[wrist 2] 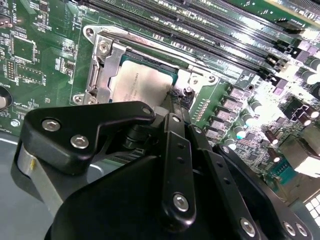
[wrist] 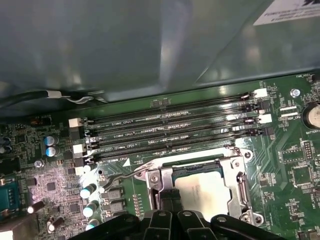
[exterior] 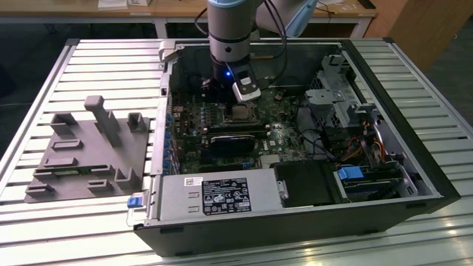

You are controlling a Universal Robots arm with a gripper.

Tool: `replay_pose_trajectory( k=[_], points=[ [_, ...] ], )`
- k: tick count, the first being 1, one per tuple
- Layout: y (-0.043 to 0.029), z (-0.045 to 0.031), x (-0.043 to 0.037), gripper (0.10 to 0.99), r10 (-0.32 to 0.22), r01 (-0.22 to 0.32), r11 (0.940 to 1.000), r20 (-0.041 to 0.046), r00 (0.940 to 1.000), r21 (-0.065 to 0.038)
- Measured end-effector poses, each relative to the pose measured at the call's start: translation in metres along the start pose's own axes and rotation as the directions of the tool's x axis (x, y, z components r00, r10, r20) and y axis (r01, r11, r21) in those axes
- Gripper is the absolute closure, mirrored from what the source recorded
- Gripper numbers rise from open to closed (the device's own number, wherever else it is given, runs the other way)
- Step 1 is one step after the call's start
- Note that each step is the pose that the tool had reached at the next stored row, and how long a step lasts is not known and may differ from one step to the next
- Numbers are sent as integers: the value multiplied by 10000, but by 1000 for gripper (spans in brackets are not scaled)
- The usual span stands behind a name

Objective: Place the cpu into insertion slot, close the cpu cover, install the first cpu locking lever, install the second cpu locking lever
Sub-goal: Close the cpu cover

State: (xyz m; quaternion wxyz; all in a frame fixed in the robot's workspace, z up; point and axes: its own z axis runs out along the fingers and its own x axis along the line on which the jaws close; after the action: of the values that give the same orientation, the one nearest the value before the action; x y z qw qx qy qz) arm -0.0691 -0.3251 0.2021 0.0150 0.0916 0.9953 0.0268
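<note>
The black, bolted metal linkage of the tool [wrist 2: 176, 111] lies nearest the lens in both wrist views, set low over the green circuit board [wrist 2: 45, 55]. It is clenched. The small flat square chip with a silvery-grey top, the cpu [wrist 2: 140, 82], is already seated in the square, metal-rimmed insertion slot [wrist: 195, 170]. The thin silvery windowed frame, the cpu cover [wrist 2: 102, 70], is laid down around it. The tool's tip is placed at the socket's edge, just beside the cover's rim; contact cannot be settled. A thin bent wire lever [wrist: 125, 174] is seen near that tip. It runs roughly along the long black memory slots [wrist: 170, 132] and is judged not yet latched.
</note>
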Motion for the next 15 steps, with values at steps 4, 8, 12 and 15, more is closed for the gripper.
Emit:
replay_pose_trajectory(
  k=[4, 8, 12, 15],
  points=[
    [2, -41, -1, 984, 0, 0, 10000, 0, 10000, 0],
    [5, -42, -13, 984, -2, 2, 10000, -2, 10000, 1],
    [21, -39, -103, 984, 1, -1, 10000, -17, 10000, 4],
    [36, -36, -183, 984, 2, -2, 10000, -39, 10000, 7]
  ],
)
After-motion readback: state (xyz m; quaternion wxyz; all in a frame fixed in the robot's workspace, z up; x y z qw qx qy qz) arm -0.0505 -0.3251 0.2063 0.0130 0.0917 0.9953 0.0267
